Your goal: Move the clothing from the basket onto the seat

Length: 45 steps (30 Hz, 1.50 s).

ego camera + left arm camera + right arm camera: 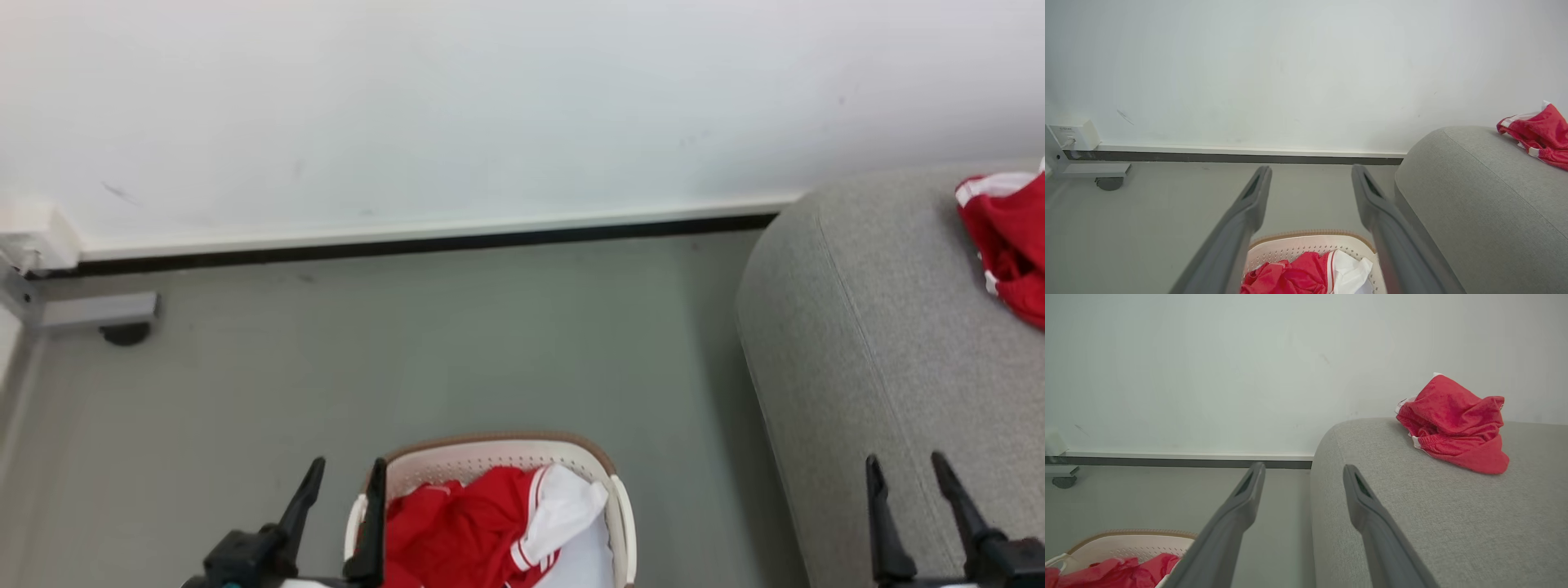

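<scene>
We log colours: soft red garments (457,531) with white trim | oval cream-white plastic basket (490,464), dotted perforations, brown rim band | large grey woven-fabric sofa (857,327) | grey-green floor (490,327) | white wall (490,106)

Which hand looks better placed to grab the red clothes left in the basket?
Probably the left hand: open, it sits at the basket rim beside the red clothing, while the right hand is over the seat.
</scene>
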Motion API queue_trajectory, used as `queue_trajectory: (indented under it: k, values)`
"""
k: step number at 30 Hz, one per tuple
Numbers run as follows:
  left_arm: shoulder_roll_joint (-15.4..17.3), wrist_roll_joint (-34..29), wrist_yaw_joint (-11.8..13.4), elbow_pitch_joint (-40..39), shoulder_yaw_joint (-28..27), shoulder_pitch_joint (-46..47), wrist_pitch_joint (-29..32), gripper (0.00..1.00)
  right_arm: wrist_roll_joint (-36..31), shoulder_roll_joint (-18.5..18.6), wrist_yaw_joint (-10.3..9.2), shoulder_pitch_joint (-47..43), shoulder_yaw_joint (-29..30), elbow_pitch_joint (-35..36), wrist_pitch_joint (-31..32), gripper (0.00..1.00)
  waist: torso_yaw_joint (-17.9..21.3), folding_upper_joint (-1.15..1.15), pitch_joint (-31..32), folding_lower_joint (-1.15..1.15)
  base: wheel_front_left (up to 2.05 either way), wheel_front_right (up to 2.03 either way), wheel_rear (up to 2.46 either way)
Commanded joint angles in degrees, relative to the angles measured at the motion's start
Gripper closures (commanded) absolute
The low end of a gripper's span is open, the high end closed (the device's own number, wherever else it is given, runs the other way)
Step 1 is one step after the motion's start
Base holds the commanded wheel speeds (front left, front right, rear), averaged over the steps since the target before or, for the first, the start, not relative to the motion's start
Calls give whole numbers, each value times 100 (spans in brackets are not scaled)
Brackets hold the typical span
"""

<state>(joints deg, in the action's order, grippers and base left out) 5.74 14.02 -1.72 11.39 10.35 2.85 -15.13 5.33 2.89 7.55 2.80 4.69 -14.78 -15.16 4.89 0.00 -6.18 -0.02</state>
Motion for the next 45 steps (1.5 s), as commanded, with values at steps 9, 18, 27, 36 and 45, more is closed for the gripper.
queue_trajectory:
  k: [9, 18, 27, 36, 45]
  values:
    - [-167, -299, -175, 20, -290, -434, -3, 0, 192, 10, -12, -380, -331, -221, 1, 0, -207, 0, 528, 2, 0, 0, 0]
    - [-238, -443, -286, 27, -422, -503, -3, 0, 282, 8, -12, -425, -467, -215, 2, 0, -200, 0, 601, 2, 0, 0, 0]
    - [-265, -508, -339, 49, -471, -517, -3, 0, 342, 8, -12, -438, -515, -232, 1, 0, -174, 0, 557, 2, 0, 0, 0]
    - [-271, -599, -404, 170, -419, -239, -3, 0, 390, 8, -12, -193, -520, -43, 2, 0, 88, 0, 226, 2, 0, 0, 0]
    - [-143, -924, -521, 1133, 122, 932, 77, 0, 338, 7, -12, 334, -425, 367, 2, 0, 508, 0, -734, 2, 0, 0, 0]
